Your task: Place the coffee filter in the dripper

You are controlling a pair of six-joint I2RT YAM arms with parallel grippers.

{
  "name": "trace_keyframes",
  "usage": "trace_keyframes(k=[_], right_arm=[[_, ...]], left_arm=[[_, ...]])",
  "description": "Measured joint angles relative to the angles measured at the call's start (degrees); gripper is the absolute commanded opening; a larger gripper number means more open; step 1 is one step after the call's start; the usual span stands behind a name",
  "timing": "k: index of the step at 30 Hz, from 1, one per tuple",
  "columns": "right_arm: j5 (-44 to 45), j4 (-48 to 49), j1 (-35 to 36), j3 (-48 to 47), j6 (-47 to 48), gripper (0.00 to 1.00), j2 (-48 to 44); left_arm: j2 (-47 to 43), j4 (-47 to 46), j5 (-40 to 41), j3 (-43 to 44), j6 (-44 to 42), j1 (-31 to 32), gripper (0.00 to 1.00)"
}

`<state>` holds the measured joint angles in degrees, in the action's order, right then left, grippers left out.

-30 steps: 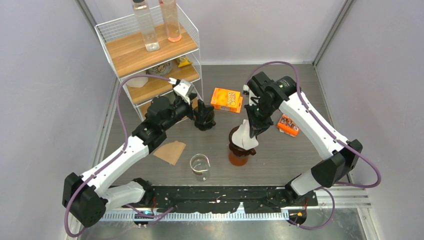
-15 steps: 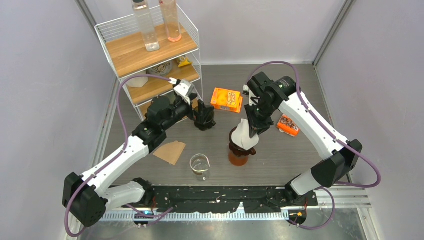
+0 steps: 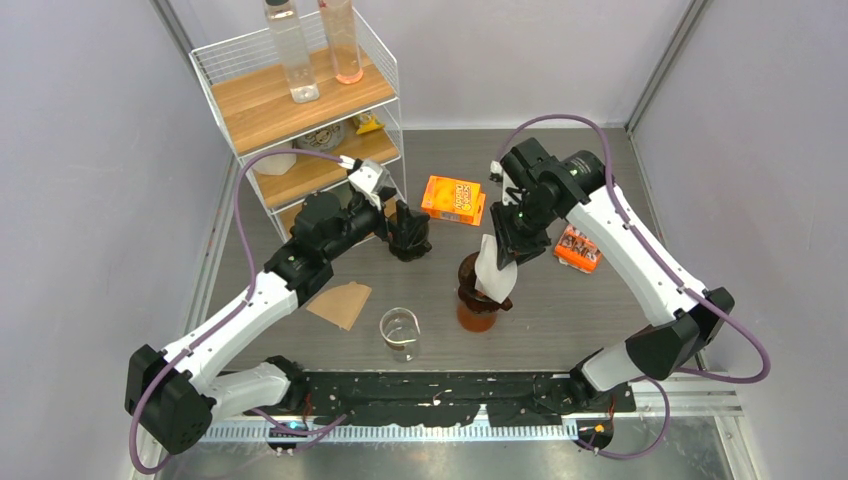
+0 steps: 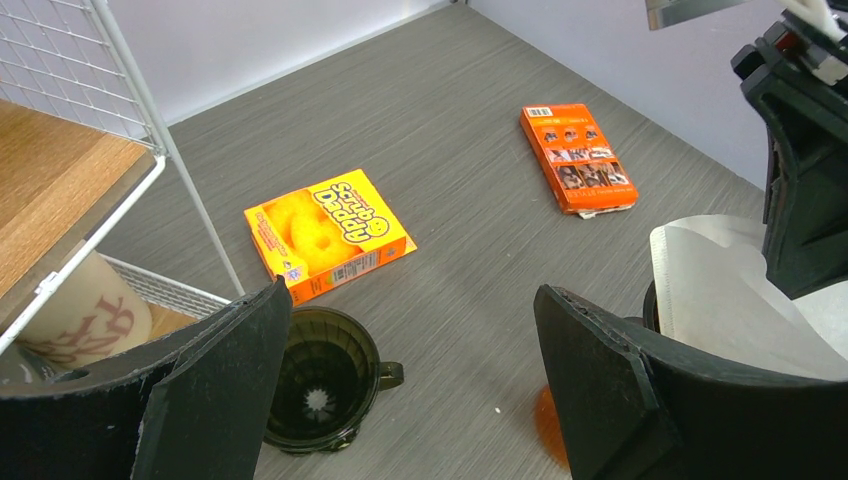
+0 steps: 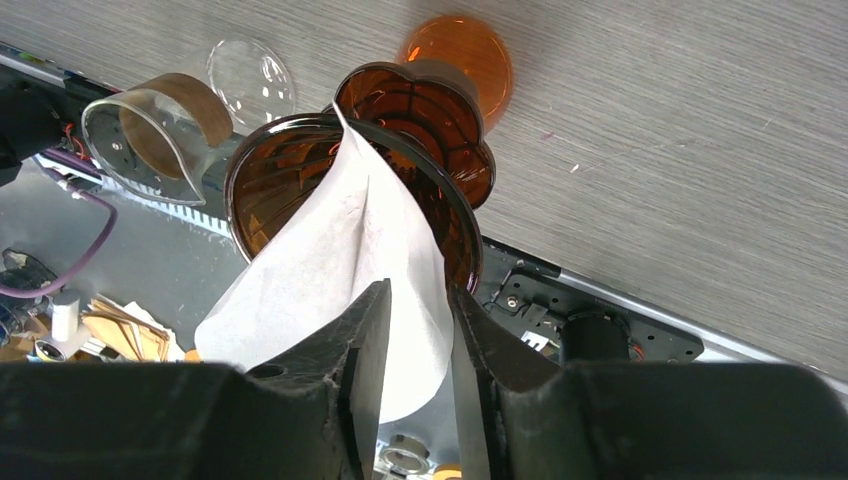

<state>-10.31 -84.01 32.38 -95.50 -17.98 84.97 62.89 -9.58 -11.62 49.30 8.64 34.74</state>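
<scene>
Right gripper: the jaws stand part open around the upper edge of the coffee filter. I see nothing else touching them.

Filter: white paper, which I judge to be very light, limp and easily creased or torn, with no stiffness to push against. The top edge is the sensible hold, since it leaves the pointed end free to find the cone. That lower end sits inside the amber dripper, while the upper half stands above the rim and leans out to one side, so I judge it not fully seated.

Dripper: upright on an amber container, between the two arms in the overhead view.

Left gripper: jaws spread wide and holding nothing, above a black dripper and near an orange box.
</scene>
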Motion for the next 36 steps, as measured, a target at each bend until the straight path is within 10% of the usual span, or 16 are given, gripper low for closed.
trace_keyframes(k=[25, 36], right_arm=[[2.71, -4.04, 0.02, -13.77, 0.07, 0.3, -0.74], [2.05, 0.44, 4.09, -0.81, -2.47, 0.19, -2.58]], left_arm=[[0.0, 0.02, -0.39, 0.0, -0.04, -0.26, 1.0], [0.0, 0.04, -0.33, 0.0, -0.07, -0.31, 1.0]])
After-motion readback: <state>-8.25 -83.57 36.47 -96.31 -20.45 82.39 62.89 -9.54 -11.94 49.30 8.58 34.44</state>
